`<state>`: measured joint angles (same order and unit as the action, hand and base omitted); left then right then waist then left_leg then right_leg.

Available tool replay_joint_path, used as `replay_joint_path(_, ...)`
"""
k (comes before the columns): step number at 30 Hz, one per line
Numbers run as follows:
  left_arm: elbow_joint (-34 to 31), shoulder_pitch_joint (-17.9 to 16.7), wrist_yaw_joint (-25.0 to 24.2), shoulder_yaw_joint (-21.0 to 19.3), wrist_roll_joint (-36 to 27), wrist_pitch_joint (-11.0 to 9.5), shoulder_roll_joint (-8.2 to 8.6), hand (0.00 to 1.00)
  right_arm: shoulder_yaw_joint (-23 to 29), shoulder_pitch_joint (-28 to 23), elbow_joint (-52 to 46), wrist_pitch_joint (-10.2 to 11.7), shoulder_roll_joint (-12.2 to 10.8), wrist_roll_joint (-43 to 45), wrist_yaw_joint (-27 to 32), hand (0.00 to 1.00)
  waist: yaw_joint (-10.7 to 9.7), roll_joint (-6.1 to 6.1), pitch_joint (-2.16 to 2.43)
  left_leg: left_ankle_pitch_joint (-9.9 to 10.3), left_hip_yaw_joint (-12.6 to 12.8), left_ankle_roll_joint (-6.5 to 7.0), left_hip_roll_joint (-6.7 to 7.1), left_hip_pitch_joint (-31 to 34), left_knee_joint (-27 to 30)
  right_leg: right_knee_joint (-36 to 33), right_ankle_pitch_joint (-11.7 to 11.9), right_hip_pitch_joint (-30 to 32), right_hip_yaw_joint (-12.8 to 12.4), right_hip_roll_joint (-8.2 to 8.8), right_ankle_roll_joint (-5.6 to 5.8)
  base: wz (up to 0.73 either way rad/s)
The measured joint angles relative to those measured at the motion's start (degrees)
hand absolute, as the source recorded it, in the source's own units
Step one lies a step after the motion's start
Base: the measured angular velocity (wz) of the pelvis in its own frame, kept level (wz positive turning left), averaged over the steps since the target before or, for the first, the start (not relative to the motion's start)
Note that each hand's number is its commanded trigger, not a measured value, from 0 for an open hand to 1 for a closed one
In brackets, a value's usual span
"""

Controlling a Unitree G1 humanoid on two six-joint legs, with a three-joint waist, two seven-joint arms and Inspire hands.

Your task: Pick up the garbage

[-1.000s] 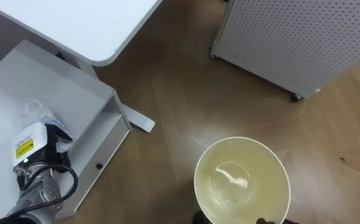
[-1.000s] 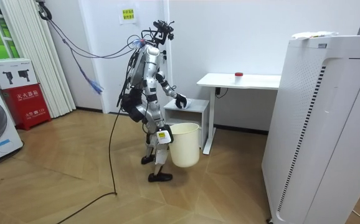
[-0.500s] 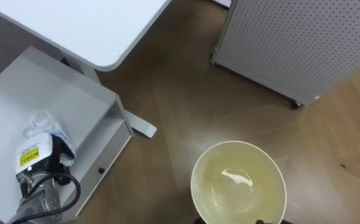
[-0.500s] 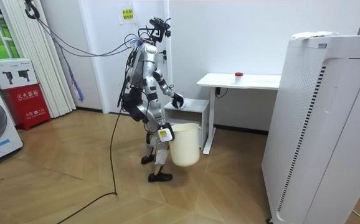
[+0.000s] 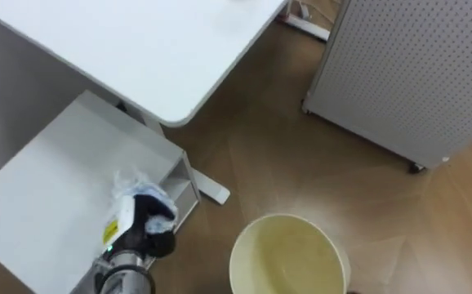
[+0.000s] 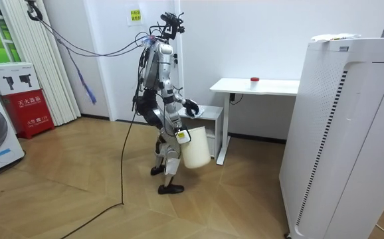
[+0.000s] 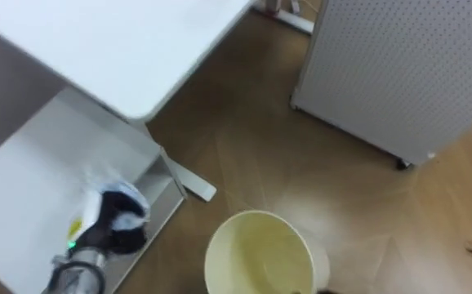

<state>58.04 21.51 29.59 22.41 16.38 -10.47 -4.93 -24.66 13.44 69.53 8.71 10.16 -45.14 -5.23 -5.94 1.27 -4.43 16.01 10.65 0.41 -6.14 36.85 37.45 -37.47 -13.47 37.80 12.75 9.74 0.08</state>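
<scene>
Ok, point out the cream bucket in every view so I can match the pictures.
Left eye view: cream bucket at the bottom edge, just right of centre.
Right eye view: cream bucket at the bottom edge, about centre.
Room view: cream bucket at the robot's hip, about mid-picture.
Shared landmark: the white desk, upper left in both eye views, right of the robot in the room view.

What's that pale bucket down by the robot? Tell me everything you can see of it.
The bucket is round, cream-coloured, plastic-looking and open-topped, with nothing visible inside. The room view shows it apparently held off the floor, slightly tilted, before the robot's legs, the right hand at its rim, near the white cabinet.
</scene>
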Motion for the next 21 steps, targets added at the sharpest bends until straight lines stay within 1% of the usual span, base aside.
replay_joint_path(1,0.0,-0.5,-0.7,0.6,0.0,-0.2,0.88,1.0,0.0,0.0,0.5,0.0,-0.4,0.3,-0.3,1.0,0.2,-0.05,0.02,-0.1,0.2,0.06,0.05,-0.2,-0.4,0.1,0.0,-0.1,0.0,0.08,0.04,0.04)
replay_joint_path(2,-0.1,-1.4,-1.9,1.9,0.0,-0.4,2.13,1.0,-0.1,0.2,1.1,0.0,-1.1,0.6,-0.9,1.0,0.2,-0.1,0.05,-0.2,0.3,0.08,0.18,-0.6,-0.7,0.3,0.0,-0.4,0.0,0.19,0.05,0.0)
replay_joint_path(3,-0.1,-2.5,-3.6,3.7,0.0,-0.4,3.04,1.0,-0.5,0.3,1.3,0.2,-1.6,1.0,-1.2,1.0,0.3,-0.22,0.13,-0.3,0.3,0.03,0.4,-1.3,-1.0,0.7,0.0,-0.9,0.0,0.23,0.1,0.0)
replay_joint_path(4,-0.1,-3.1,-4.6,4.6,0.0,-0.5,3.48,1.0,-1.1,0.3,1.4,0.3,-1.7,1.1,-1.6,1.0,0.3,-0.38,0.23,-0.4,0.3,0.01,0.58,-1.5,-1.3,0.7,0.0,-1.0,0.0,0.33,0.11,0.0)
replay_joint_path(5,0.0,-3.9,-6.4,6.1,0.1,-0.5,4.07,1.0,-1.6,0.5,1.6,0.3,-2.0,1.4,-2.1,1.0,0.3,-0.74,0.47,-0.6,0.3,-0.05,0.84,-2.0,-1.9,0.8,0.0,-1.3,0.0,0.52,0.12,0.0)
replay_joint_path(6,0.0,-4.5,-8.5,7.6,0.1,-0.5,4.43,1.0,-1.7,0.6,2.1,0.1,-2.2,1.6,-2.6,1.0,0.3,-0.95,0.58,-0.6,0.4,-0.05,0.8,-2.5,-2.2,1.1,0.1,-1.9,0.2,0.44,0.16,0.0)
replay_joint_path(7,0.0,-5.0,-10.4,8.6,0.1,-0.5,4.53,1.0,-1.6,0.7,2.8,0.0,-2.4,1.8,-3.3,1.0,0.3,-1.19,0.71,-0.6,0.5,-0.05,0.67,-3.2,-2.3,1.8,0.1,-2.7,0.2,0.28,0.22,0.0)
replay_joint_path(8,0.0,-5.3,-11.3,9.2,0.0,-0.5,4.81,1.0,-1.6,0.7,3.2,0.0,-2.6,2.3,-3.6,1.0,0.3,-1.32,0.79,-0.6,0.5,-0.05,0.66,-3.7,-2.5,2.0,0.1,-3.2,0.1,0.19,0.28,-0.04)
replay_joint_path(10,0.0,-6.2,-14.3,11.0,0.1,-0.5,4.72,1.0,-1.4,0.5,4.3,-0.1,-2.7,4.0,-4.5,1.0,0.0,-1.43,0.91,-0.6,0.6,-0.08,0.73,-5.5,-3.4,3.4,0.3,-5.1,0.1,0.03,0.6,-0.02)
replay_joint_path(12,0.0,-6.6,-16.2,12.4,0.1,-0.5,4.63,1.0,-1.2,0.3,4.2,0.0,-2.8,5.3,-4.7,1.0,0.0,-1.47,1.13,-0.7,0.9,0.0,0.75,-6.2,-4.0,4.0,0.7,-5.6,0.0,-0.09,0.85,-0.06)
replay_joint_path(16,-0.1,-6.6,-19.9,15.1,0.0,-0.5,4.55,1.0,-1.1,0.5,4.0,-0.1,-3.0,5.1,-4.8,1.0,0.0,-1.49,1.22,-1.1,1.6,0.39,0.72,-6.3,-5.1,5.3,1.8,-5.6,-0.3,-0.24,1.03,-0.08)
replay_joint_path(17,0.0,-6.6,-20.9,16.1,-0.1,-0.5,4.6,0.85,-1.0,0.6,4.2,-0.1,-3.2,4.9,-4.9,1.0,0.0,-1.5,1.23,-1.4,1.9,0.48,0.82,-6.6,-5.9,5.9,2.3,-5.6,-0.6,-0.34,1.14,-0.12)
replay_joint_path(18,0.1,-6.6,-22.1,16.9,0.0,-0.4,4.75,0.54,-1.0,0.7,4.3,-0.1,-3.2,4.9,-4.9,1.0,0.0,-1.38,1.29,-1.5,2.3,0.59,0.8,-6.6,-6.2,6.4,2.7,-5.6,-0.8,-0.44,1.19,-0.14)
replay_joint_path(19,0.2,-6.7,-22.7,17.3,0.0,-0.4,4.76,0.0,-1.1,0.5,4.3,0.0,-3.3,4.9,-4.9,1.0,0.0,-1.36,1.31,-1.5,2.3,0.6,0.76,-6.7,-6.2,6.6,2.9,-5.6,-0.9,-0.55,1.22,-0.13)
replay_joint_path(21,0.6,-7.0,-24.5,18.5,0.0,-0.3,4.73,0.0,-1.1,0.6,4.5,0.0,-3.6,4.8,-5.0,1.0,-0.1,-1.38,1.34,-1.5,2.5,0.61,0.7,-6.8,-6.1,6.8,3.1,-5.6,-1.1,-0.71,1.23,-0.07)
